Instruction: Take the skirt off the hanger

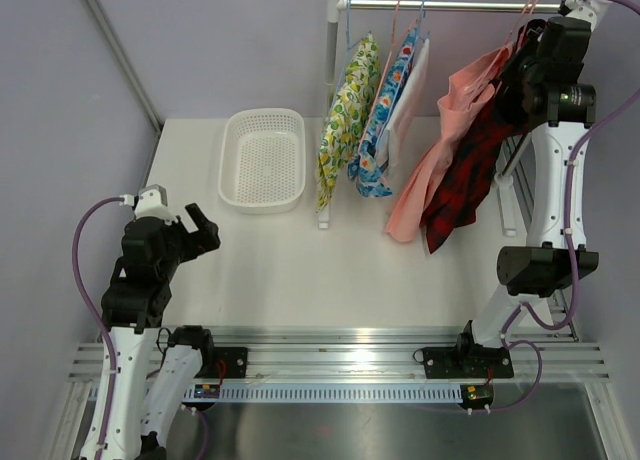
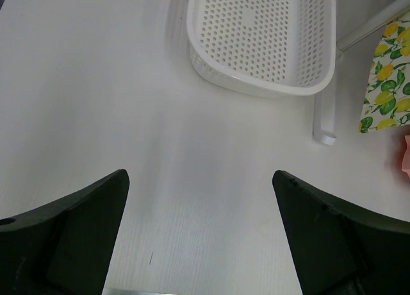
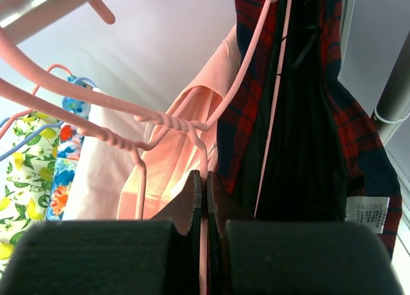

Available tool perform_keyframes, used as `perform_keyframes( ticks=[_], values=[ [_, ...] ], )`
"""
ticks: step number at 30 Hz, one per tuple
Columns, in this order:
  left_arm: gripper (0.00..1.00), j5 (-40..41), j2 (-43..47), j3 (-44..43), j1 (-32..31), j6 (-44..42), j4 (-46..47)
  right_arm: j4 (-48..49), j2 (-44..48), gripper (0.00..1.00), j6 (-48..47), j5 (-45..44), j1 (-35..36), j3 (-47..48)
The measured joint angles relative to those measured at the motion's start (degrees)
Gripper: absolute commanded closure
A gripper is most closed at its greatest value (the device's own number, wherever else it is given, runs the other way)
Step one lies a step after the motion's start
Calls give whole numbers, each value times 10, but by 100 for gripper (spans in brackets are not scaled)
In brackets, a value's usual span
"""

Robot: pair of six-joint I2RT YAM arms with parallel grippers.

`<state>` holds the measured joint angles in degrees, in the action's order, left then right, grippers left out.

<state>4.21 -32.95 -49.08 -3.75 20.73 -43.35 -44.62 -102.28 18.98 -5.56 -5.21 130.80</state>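
Up at the rail [image 1: 450,5] on the far right, my right gripper [image 3: 205,181] has its fingers pressed together on a pink hanger [image 3: 160,122], the wire running down between the two pads. Plaid skirt [image 1: 470,170], red and dark, hangs right there under the gripper, still on the rail, draping toward the table [image 1: 330,270]; in the right wrist view it sits just right of the fingers, black lining and a white label showing. Can't tell for sure whether the pinched wire is the skirt's own hanger or the neighbour's. Pink garment [image 1: 440,150] hangs touching the skirt on its left. Further left on the same rail: blue floral garment [image 1: 385,120] and lemon print garment [image 1: 345,120], close together, apart from the skirt. White basket [image 1: 262,160] sits on the table left of the rack. My left gripper [image 2: 200,176] is well above the table at near left, fingers spread wide, nothing between them, bare tabletop under it, basket ahead of it.
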Motion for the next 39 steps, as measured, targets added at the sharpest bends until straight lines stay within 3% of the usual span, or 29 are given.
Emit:
perform_keyframes(
  ticks=[5, 12, 17, 23, 25, 28, 31, 34, 39],
  values=[
    [1, -8, 14, 0, -1, -6, 3, -20, 28, 100, -4, -1, 0, -12],
    [1, -53, 38, -24, -26, -12, 17, -46, 163, 100, -13, -14, 0, -72],
    [1, -103, -36, -155, -36, -21, 29, -60, 235, 100, -12, -10, 0, -63],
    [1, -169, -181, -327, -83, -34, 74, -71, 256, 100, -10, -8, 0, -61],
    [1, -188, -224, -363, -138, -31, 104, -74, 263, 100, -5, -7, 0, -78],
    [1, -186, -255, -351, -286, -29, 146, -71, 287, 100, 7, 3, 0, -133],
    [1, -138, -306, -341, -496, -32, 170, -76, 325, 100, 20, 10, 0, -195],
    [1, -56, -415, -385, -654, -45, 184, -87, 346, 100, 28, 15, 0, -212],
    [1, 24, -582, -478, -752, -58, 200, -97, 379, 100, 41, 21, 0, -212]
  ],
)
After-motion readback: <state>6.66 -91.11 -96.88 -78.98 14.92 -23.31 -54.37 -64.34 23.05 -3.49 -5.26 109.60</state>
